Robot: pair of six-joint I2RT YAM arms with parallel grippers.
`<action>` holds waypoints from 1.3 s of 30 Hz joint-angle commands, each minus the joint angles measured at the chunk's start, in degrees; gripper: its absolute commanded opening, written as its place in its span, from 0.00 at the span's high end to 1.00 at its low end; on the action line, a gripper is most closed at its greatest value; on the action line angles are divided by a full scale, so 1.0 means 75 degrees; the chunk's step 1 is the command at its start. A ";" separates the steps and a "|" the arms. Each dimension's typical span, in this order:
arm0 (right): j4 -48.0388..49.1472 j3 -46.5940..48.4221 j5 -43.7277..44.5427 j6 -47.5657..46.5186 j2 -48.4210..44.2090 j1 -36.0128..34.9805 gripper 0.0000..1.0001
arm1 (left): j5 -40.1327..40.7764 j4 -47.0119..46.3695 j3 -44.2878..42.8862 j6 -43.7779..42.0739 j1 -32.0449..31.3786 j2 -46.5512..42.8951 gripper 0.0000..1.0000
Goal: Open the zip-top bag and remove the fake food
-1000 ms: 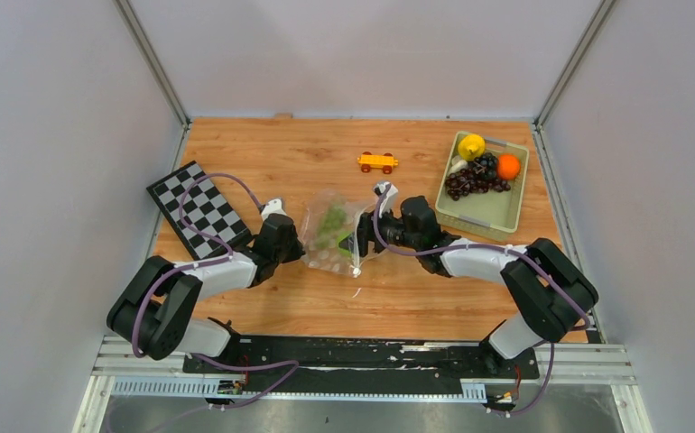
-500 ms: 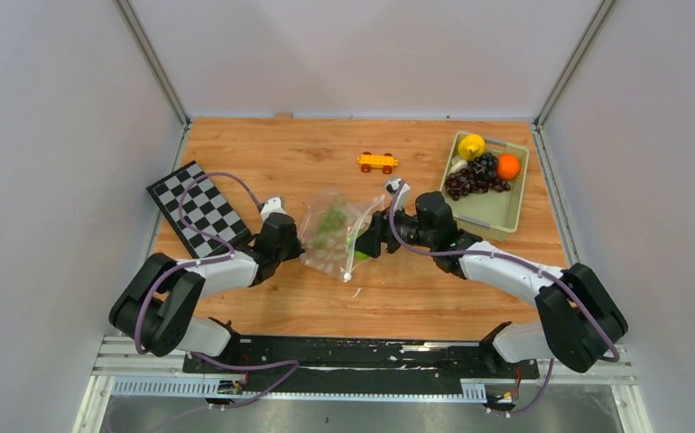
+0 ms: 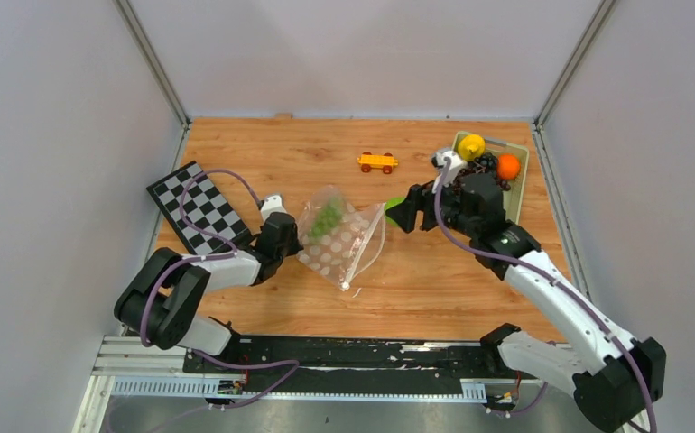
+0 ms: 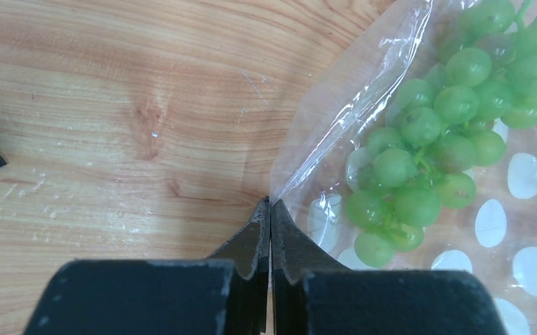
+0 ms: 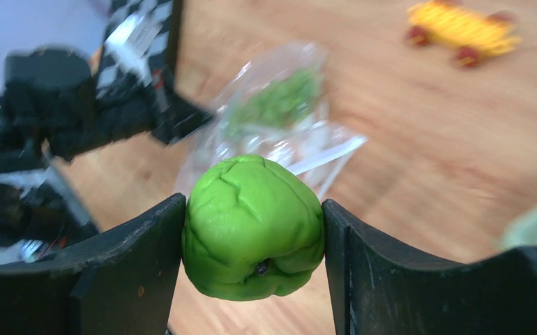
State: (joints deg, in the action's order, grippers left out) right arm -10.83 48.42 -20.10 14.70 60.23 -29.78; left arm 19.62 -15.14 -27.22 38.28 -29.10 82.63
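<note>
Your left fingers (image 4: 250,250) are pinching together on a corner of the zip-top bag (image 3: 339,244), which is lying on the counter (image 3: 263,153) with green grapes (image 4: 433,139) inside. Just right of it, your right fingers (image 5: 130,276) are clamping a lumpy green fake food piece (image 5: 253,227) outside the bag.

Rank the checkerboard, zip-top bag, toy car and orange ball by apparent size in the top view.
Largest, too alike to separate: black-and-white checkered board and clear dotted plastic zip-top bag.
Next: orange-yellow plastic toy car.
Smallest: round orange plastic ball.
</note>
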 commanded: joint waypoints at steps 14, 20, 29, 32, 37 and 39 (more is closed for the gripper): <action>0.1039 0.0161 0.6369 -0.0462 0.0937 0.2837 0.41 | 0.0256 -0.1488 0.1369 -0.0434 0.0060 -0.1349 0.51; 0.1376 0.0583 0.7058 -0.0491 0.2600 0.3505 0.36 | 0.0288 -0.1498 0.1491 -0.0407 0.0060 -0.1601 0.42; 0.1565 0.1440 0.7725 -0.0923 0.4673 0.3631 0.25 | 0.0337 -0.1427 0.1571 -0.0382 0.0060 -0.1928 0.40; 0.1570 0.1673 0.7923 -0.1142 0.5174 0.3637 0.23 | 0.0325 -0.1405 0.1579 -0.0387 0.0060 -0.1971 0.40; 0.1548 0.1733 0.7901 -0.1167 0.5216 0.3622 0.21 | 0.0331 -0.1341 0.1579 -0.0393 0.0060 -0.2052 0.39; 0.1470 0.1655 0.7602 -0.0960 0.4868 0.3619 0.20 | 0.0327 -0.1314 0.1579 -0.0393 0.0060 -0.2092 0.39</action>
State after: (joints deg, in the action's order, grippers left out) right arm -1.13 59.35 37.47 7.07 100.20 -2.66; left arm 20.32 -23.83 -15.79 35.59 -28.84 68.69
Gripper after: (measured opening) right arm 0.791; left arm 0.606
